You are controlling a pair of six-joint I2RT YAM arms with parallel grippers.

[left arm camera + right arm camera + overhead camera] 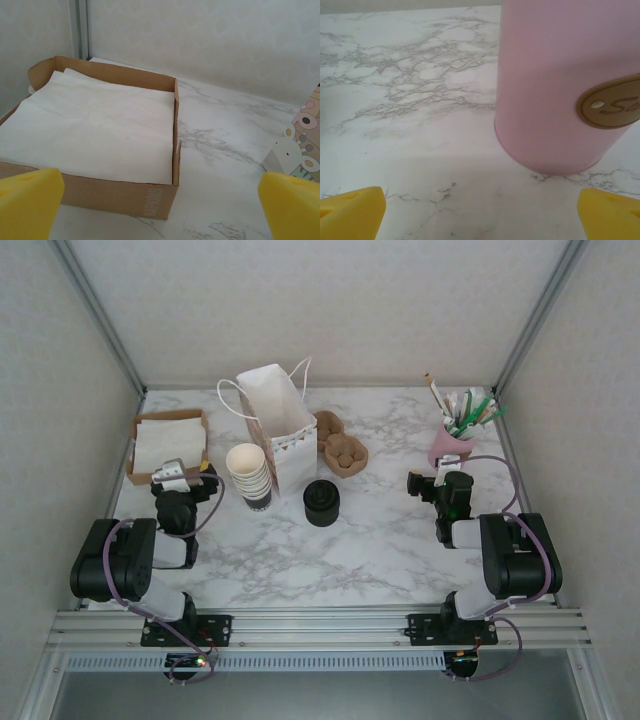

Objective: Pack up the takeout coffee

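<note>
Coffee cup stack (250, 473) just right of left tool (172, 470), not touching.

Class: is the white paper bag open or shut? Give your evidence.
Open. The white paper bag stands upright on the table, its mouth spread wide so the inside wall shows, handles apart.

cardboard box (125, 195) side: "NAPKINS" | pink holder (545, 90) oval badge (610, 102): script "S…", cut off

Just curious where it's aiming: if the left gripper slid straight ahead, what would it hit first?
Probably the shallow brown cardboard box of white napkins, near its front right corner, beyond the open left gripper.
</note>
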